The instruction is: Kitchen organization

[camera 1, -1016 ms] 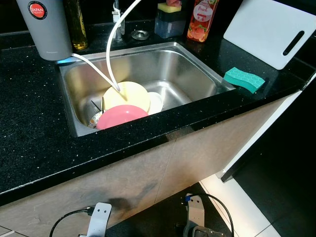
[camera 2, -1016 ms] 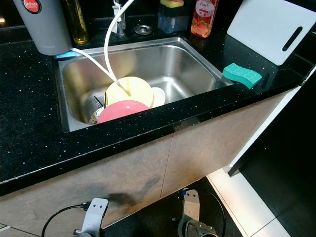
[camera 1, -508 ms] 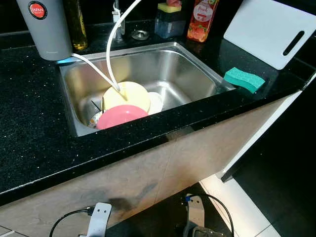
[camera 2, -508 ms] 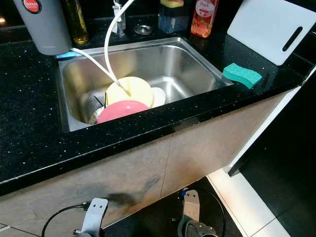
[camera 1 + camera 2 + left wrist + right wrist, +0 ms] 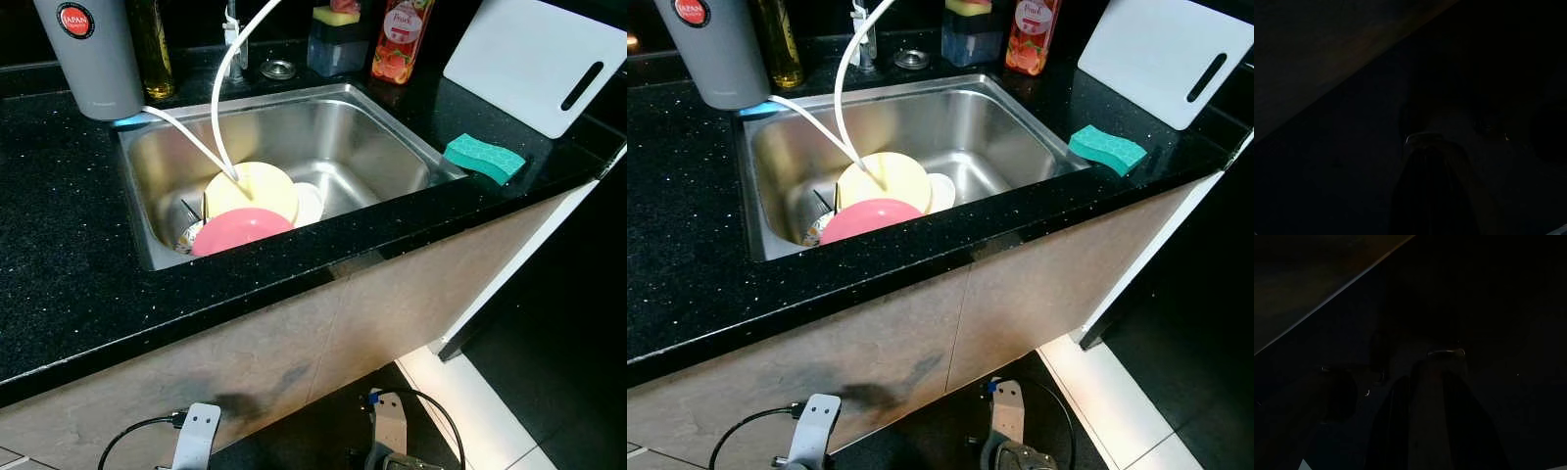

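A steel sink (image 5: 384, 132) is set in a black speckled countertop (image 5: 59, 255). Inside it lie a yellow plate (image 5: 257, 186), a pink plate (image 5: 240, 228) in front of it, a small white dish (image 5: 310, 204) and a patterned bowl (image 5: 186, 236). Two white hoses (image 5: 220, 88) run down onto the yellow plate. A green sponge (image 5: 484, 157) rests on the counter right of the sink. Both arms hang idle below the counter edge, the left wrist (image 5: 198, 436) and the right wrist (image 5: 390, 426) low in the eye views. The left gripper (image 5: 1422, 144) and right gripper (image 5: 1444, 357) show as dim shapes in the dark wrist views.
A grey canister (image 5: 88, 54) and an oil bottle (image 5: 154, 44) stand behind the sink's left corner. A peach soap bottle (image 5: 402, 37) and a dispenser (image 5: 336, 41) stand at the back. A white cutting board (image 5: 534, 59) leans at the right. Beige cabinet fronts (image 5: 294, 343) are below.
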You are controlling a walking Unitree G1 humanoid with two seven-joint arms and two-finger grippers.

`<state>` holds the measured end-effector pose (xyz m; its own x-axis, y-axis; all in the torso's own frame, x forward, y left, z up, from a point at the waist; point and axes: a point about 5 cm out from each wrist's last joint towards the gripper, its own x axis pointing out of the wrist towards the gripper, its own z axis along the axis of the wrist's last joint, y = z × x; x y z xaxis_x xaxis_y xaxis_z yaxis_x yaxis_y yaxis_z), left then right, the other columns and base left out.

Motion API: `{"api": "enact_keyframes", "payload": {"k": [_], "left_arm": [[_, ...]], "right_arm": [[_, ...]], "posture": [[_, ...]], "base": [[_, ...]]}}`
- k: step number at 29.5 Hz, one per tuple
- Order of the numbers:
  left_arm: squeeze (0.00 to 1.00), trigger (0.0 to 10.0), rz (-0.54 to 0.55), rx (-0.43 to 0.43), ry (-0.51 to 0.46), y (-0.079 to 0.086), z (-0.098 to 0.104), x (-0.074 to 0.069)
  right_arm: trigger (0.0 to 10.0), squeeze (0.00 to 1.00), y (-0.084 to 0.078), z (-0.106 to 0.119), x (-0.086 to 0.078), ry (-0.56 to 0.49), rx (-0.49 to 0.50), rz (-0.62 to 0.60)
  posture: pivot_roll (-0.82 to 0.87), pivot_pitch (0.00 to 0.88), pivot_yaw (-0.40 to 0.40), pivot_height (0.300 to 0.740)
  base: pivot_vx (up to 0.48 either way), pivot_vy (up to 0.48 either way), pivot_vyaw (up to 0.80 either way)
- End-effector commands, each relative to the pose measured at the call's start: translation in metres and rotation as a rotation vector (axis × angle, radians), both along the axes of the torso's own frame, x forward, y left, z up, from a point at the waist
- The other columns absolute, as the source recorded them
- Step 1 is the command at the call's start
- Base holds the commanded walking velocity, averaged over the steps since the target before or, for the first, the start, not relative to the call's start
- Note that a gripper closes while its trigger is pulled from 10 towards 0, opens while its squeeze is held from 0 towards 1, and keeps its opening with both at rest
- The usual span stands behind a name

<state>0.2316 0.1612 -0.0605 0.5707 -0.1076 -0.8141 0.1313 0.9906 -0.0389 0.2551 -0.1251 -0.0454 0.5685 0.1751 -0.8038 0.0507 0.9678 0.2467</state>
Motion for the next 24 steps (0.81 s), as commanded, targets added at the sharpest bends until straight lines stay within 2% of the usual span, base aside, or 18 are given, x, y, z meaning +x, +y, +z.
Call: {"api": "enact_keyframes", "payload": {"k": [1, 24], "left_arm": [[0.0, 10.0, 0.005, -0.011, 0.047, -0.0032, -0.0078, -0.012], [0.0, 10.0, 0.007, -0.015, 0.049, -0.0044, -0.0081, -0.0123]], "right_arm": [[10.0, 0.0, -0.0025, -0.0075, -0.0104, 0.04, 0.001, -0.008], [10.0, 0.0, -0.0028, -0.0054, -0.0074, 0.037, -0.001, 0.001]], "posture": [[0.09, 0.212, -0.068, 0.74], [0.09, 0.211, -0.074, 0.74]], "base": [[0.0, 0.0, 0.0], [0.0, 0.0, 0.0]]}}
